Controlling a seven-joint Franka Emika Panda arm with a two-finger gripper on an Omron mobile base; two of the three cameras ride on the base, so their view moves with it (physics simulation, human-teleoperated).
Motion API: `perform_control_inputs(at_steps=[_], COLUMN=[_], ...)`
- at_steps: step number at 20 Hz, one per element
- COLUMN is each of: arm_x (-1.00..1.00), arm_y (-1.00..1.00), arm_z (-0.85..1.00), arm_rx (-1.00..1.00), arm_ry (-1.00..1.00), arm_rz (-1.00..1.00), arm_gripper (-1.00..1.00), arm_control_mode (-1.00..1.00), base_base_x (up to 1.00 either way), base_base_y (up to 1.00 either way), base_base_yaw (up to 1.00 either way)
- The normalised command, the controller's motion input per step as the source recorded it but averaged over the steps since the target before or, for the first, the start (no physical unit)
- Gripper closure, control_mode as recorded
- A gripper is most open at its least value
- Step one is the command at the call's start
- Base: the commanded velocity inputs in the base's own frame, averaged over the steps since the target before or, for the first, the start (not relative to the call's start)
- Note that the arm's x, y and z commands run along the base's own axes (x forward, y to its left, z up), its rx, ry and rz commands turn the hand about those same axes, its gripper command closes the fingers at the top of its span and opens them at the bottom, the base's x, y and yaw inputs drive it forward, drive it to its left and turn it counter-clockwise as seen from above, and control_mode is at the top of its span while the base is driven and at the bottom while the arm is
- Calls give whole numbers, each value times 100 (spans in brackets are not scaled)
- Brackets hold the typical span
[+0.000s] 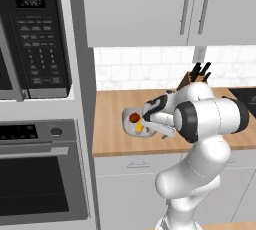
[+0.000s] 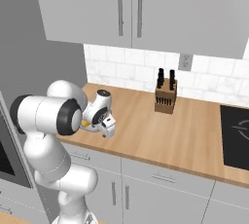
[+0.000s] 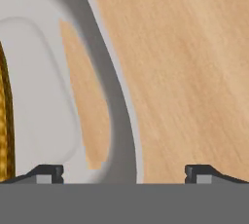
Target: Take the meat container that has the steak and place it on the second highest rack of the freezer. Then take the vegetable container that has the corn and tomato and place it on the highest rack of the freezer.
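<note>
2 jaws straddling tray rim, spread

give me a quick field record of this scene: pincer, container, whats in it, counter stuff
pincer: open, low over the container's rim, one tip over the tray, the other over bare wood
container: pale tray on the wooden counter, partly hidden by the arm
contents: tomato, corn
corn in hand view: yellow cob at the left edge
other items: knife block by the tiled wall
held: nothing

The tomato and corn lie in a container on the counter.
</note>
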Motion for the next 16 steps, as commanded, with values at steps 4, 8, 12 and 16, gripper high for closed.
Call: perform_control_inputs(at_steps=[4, 8, 12, 16], arm_x=[0, 0, 0, 0], arm_y=[0, 0, 0, 0], arm_z=[0, 0, 0, 0], arm_rx=[0, 0, 0, 0], arm_ry=[1, 0, 0, 0], arm_rz=[0, 0, 0, 0], arm_gripper=[100, 100, 100, 100], arm_control_mode=[-100, -100, -100, -100], base_base_x=[0, 0, 0, 0], base_base_y=[0, 0, 0, 0], base_base_yaw=[0, 0, 0, 0])
